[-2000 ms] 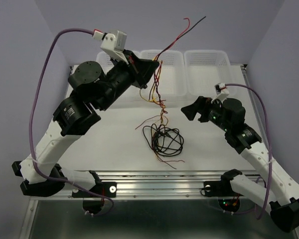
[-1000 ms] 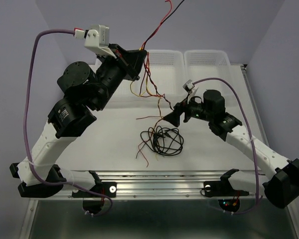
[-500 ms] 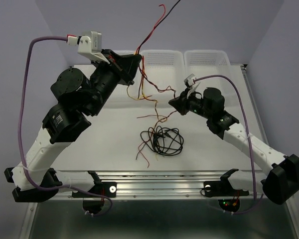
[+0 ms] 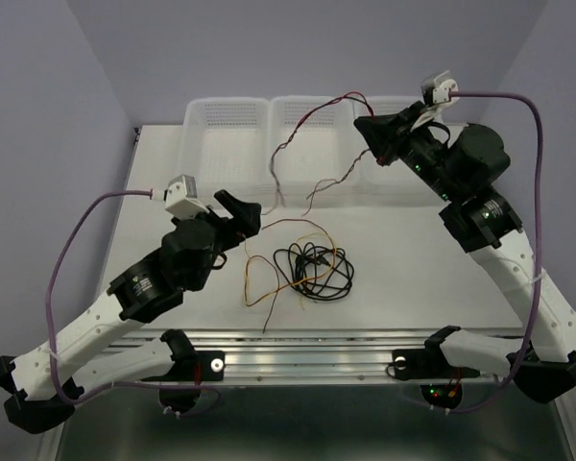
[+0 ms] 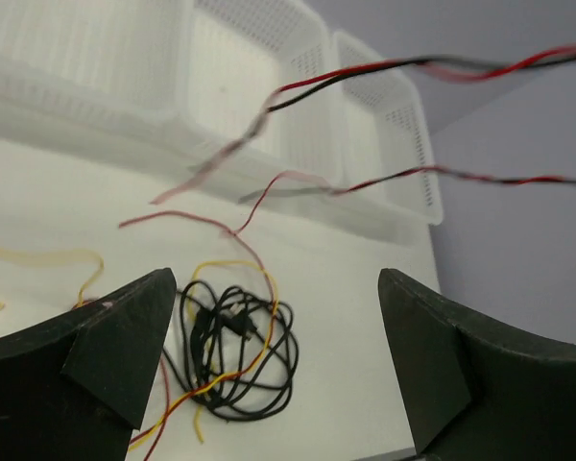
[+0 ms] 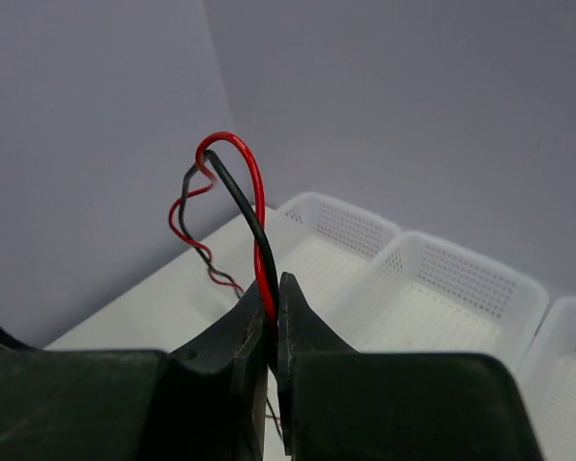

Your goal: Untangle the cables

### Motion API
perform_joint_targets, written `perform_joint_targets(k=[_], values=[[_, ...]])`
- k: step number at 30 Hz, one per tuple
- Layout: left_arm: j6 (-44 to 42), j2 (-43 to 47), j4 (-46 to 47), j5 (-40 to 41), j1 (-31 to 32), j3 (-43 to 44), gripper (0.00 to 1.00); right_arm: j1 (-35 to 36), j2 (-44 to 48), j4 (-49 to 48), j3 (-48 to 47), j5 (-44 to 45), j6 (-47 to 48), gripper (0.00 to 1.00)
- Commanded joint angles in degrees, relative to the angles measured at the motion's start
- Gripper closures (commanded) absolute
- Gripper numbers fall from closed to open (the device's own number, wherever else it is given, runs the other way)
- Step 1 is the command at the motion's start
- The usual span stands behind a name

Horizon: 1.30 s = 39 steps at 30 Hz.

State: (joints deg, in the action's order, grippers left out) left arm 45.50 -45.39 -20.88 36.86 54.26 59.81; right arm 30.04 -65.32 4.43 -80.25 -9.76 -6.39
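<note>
Partly done. The cables [image 4: 312, 269] are splitting into groups but aren't fully apart yet.

The right claw [image 4: 365, 125] is sitting up at the far right over the white baskets [image 4: 226, 115]. Its fingers are pinched tight on the red-and-black pair [image 4: 338, 97] (clear in the wrist view, right claw [image 6: 274, 286] nipping the pair [image 6: 265, 254] just below its loop). From there the pair is arcing left and drooping over the middle basket toward the worktop [image 4: 173, 192]. Can't tell if its low end is still hooked in the pile.

The left claw [image 4: 240, 211] is hanging low at the near left with its jaws wide apart and nothing between them. Through its own camera, the left claw [image 5: 276, 288] is looking straight at the black coil [image 5: 240, 346].

Still to do: the black coil is lying bunched mid-worktop, and the yellow wire [image 4: 252, 279] is looping beside and across it. In the wrist view the yellow wire [image 5: 230, 264] seems to be threading through the black loops. That knot is the main job left, I'd say, plus getting the pair fully clear.

Versus half a second earlier: the left arm was holding the bundle high at the far left; it's now down and has let go, so the yellow wire is lying on the worktop. The right claw was open mid-scene and has swung up and far right, taking the pair along. The black coil is sitting where it was.
</note>
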Motion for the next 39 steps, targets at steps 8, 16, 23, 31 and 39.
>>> perform_joint_targets(k=[8, 16, 23, 31, 39], values=[[17.4, 8.7, -1.1, -4.9, 0.0, -18.4, 0.01, 0.1, -5.8, 14.1, -15.3, -8.1, -0.9, 0.99], [1.2, 4.1, 19.3, -17.2, -0.1, -23.4, 0.01, 0.1, -5.5, 18.3, -5.0, -10.0, -8.4, 0.99], [-7.4, -7.3, 26.6, -16.9, 0.0, -20.3, 0.01, 0.1, -1.9, 16.8, 1.4, -17.2, -12.5, 0.99], [-5.3, -16.3, 21.7, -6.0, -0.8, -16.0, 0.01, 0.1, 0.1, 19.6, 0.5, -19.8, -13.3, 0.99], [-9.5, -22.2, 33.9, -10.3, -4.2, -15.3, 0.01, 0.1, 1.7, 21.1, -4.3, -24.6, -14.6, 0.99]])
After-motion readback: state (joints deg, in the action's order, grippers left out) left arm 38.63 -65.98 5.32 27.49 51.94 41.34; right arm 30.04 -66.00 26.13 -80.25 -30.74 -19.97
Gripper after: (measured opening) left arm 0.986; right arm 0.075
